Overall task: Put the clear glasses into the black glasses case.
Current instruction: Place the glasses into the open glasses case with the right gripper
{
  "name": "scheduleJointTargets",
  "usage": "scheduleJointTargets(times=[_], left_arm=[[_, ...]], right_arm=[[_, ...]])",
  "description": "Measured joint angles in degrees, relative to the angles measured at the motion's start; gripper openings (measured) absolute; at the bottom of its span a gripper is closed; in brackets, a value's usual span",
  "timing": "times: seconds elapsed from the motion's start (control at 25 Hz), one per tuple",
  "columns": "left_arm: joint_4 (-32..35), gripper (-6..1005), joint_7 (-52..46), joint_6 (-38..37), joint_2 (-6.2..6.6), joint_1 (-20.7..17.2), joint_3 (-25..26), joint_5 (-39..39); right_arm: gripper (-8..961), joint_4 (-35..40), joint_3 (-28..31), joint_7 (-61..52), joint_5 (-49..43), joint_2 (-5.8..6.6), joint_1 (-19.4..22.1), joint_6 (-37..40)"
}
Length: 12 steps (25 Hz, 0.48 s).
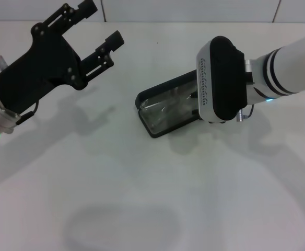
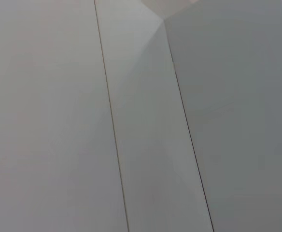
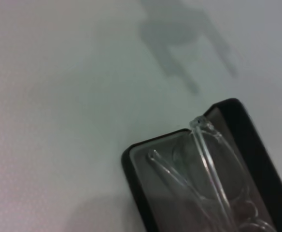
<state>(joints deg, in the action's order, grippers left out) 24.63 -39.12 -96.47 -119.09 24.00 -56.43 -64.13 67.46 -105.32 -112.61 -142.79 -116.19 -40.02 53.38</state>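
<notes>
The black glasses case (image 1: 143,98) lies open on the white table, a little right of centre. The clear glasses (image 1: 165,111) rest inside it, folded, with their thin arms across the lining. The right wrist view looks down at one end of the case (image 3: 131,166), where the glasses (image 3: 209,157) lie in the tray. My right arm's wrist (image 1: 220,78) hangs over the right end of the case and covers its gripper. My left gripper (image 1: 101,25) is raised at the far left, well away from the case, open and holding nothing.
The white table (image 1: 152,198) extends all round the case, with soft shadows on it. A tiled wall (image 1: 194,9) runs along the back edge. The left wrist view shows only white wall panels (image 2: 141,116) with thin seams.
</notes>
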Motion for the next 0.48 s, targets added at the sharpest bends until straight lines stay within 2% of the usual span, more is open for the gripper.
scheduleJointTargets(times=[0.24, 0.36, 0.48], left_arm=[[0.03, 703, -0.10, -0.24, -0.01, -0.15, -0.08, -0.03], [0.04, 704, -0.27, -0.28, -0.01, -0.26, -0.07, -0.03], [0.06, 704, -0.30, -0.30, -0.01, -0.54, -0.01, -0.04]], right_arm=[[333, -0.32, -0.59, -0.37, -0.09, 0.00, 0.52, -2.07], [333, 1.71, -0.32, -0.53, -0.10, 0.04, 0.95, 1.83], [333, 6.32, 2.09, -0.51, -0.11, 0.18, 2.22, 8.98]])
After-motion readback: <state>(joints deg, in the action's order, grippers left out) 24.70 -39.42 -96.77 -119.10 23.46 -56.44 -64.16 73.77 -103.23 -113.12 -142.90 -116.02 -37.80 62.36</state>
